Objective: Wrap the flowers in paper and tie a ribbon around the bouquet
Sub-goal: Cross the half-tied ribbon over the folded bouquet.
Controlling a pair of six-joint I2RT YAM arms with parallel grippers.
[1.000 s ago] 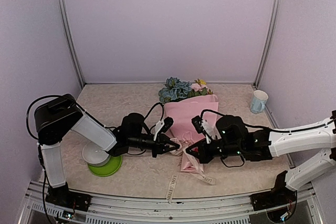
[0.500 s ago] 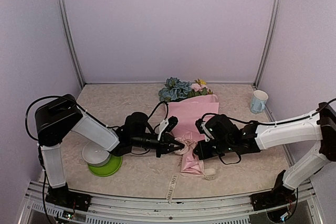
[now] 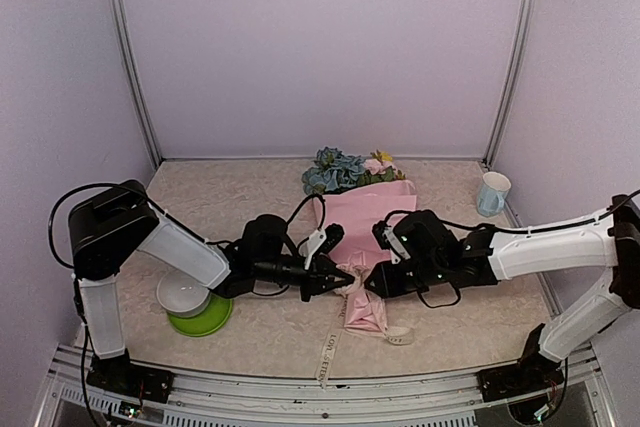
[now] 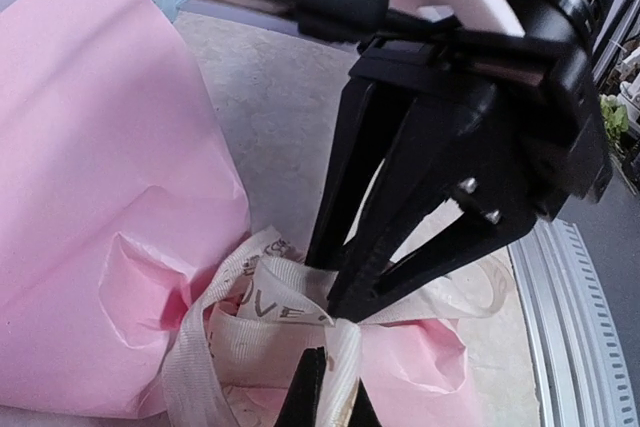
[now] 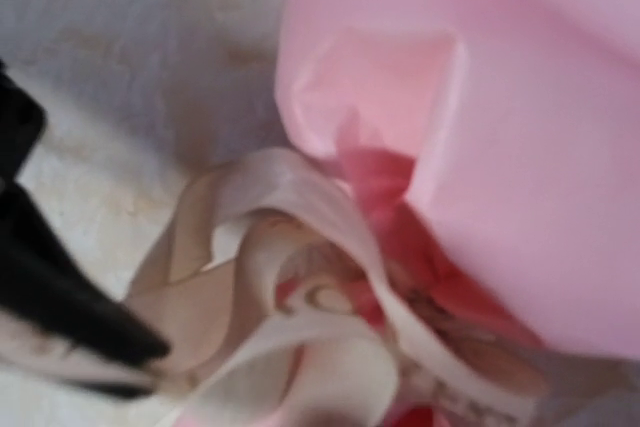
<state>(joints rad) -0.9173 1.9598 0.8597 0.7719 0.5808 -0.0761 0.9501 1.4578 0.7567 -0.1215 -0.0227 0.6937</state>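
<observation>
The bouquet lies on the table as a pink paper (image 3: pixel 365 232) cone, with the blue, pink and yellow flowers (image 3: pixel 345 171) at its far end. The cream lettered ribbon (image 3: pixel 350 282) is looped round the cone's narrow end, and a tail (image 3: pixel 327 352) trails toward the front edge. My left gripper (image 3: pixel 345 281) is shut on a ribbon strand (image 4: pixel 345 367) at the knot, fingertips (image 4: pixel 308 392) low in the left wrist view. My right gripper (image 3: pixel 368 284) faces it; its black fingers (image 4: pixel 400 207) stand slightly apart with their tips at the ribbon fold (image 4: pixel 265 312). The right wrist view shows the blurred knot (image 5: pixel 300 327) and paper (image 5: pixel 500 127).
A white bowl (image 3: pixel 182 294) sits on a green plate (image 3: pixel 207 322) at the front left, beside the left arm. A pale blue mug (image 3: pixel 492 193) stands at the back right. A metal rail (image 3: pixel 300 387) runs along the front edge.
My left gripper has shifted a little to the right along the ribbon. The right gripper has moved down and a little to the right at the knot, and its fingers have parted.
</observation>
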